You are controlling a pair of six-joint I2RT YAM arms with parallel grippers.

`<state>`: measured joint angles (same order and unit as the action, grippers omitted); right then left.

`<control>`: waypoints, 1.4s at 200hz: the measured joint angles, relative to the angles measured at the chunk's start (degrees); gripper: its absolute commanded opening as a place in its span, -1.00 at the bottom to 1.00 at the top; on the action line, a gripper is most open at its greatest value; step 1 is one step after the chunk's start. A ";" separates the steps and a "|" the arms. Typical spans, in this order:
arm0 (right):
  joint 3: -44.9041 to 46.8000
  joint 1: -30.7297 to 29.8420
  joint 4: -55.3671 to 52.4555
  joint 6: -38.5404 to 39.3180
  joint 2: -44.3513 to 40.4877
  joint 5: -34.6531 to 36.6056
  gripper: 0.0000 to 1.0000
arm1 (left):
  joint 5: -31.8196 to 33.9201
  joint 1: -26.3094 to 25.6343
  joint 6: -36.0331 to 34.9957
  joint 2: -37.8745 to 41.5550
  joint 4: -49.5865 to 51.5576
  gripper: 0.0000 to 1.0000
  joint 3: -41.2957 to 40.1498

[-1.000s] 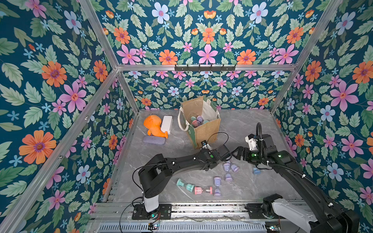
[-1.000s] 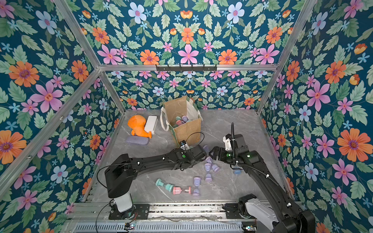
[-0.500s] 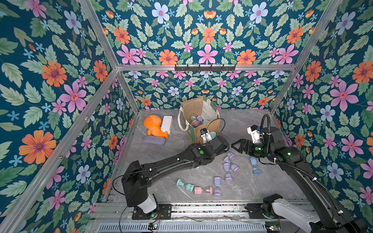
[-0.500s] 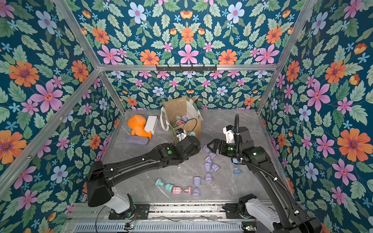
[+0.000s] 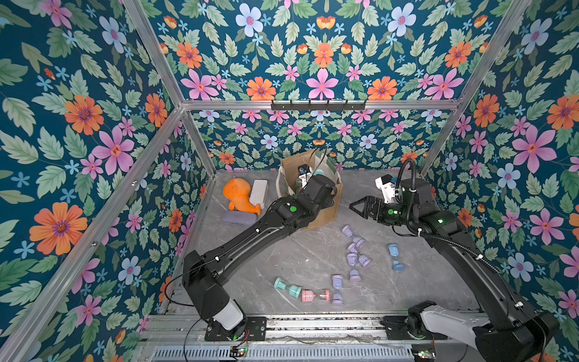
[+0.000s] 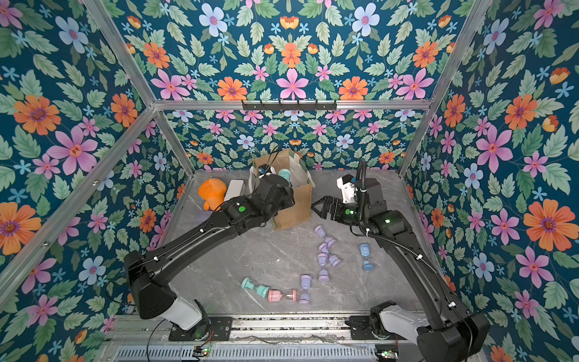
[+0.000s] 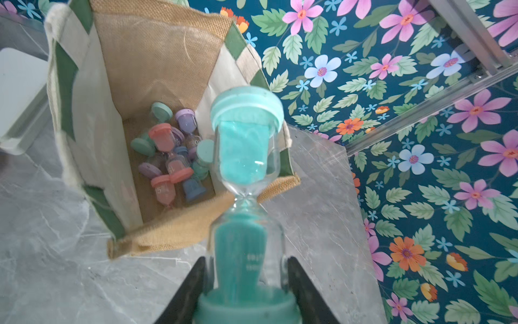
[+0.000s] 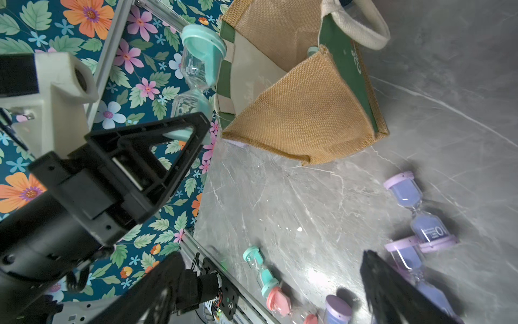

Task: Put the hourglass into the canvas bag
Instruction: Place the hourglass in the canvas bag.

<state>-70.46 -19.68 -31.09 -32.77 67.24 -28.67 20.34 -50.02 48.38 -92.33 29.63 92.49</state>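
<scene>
- The teal hourglass (image 7: 246, 157) hangs over the rim of the canvas bag (image 7: 157, 56). The left gripper (image 7: 246, 263) has its jaws clamped on the bulb nearest it.
- The bag stands open on the table (image 5: 282, 257), with other hourglasses (image 7: 168, 157) in pink, lilac, blue and green heaped on its floor.
- The left arm stretches from its base, its wrist above the bag's near wall.
- The hourglass's long axis slants steeply across the gripper's line, with the free cap pointing away.
- The right gripper (image 5: 353, 205) hovers beside the bag, spread wide and empty.
</scene>
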 measured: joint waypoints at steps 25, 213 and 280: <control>-1.46 -0.33 2.47 -0.48 2.97 -0.85 0.99 | -2.32 3.96 -4.11 -4.66 0.48 -0.26 4.79; -2.40 -0.87 10.19 -1.75 13.16 -1.09 0.99 | -6.71 15.78 -12.94 -34.25 5.07 -0.23 23.85; -2.12 -0.87 11.06 -1.73 14.12 -0.90 0.99 | -6.97 16.37 -13.20 -38.38 5.09 -0.02 23.58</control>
<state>-72.58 -20.56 -20.03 -34.50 81.36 -29.56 13.37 -33.65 35.18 -130.72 34.72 116.07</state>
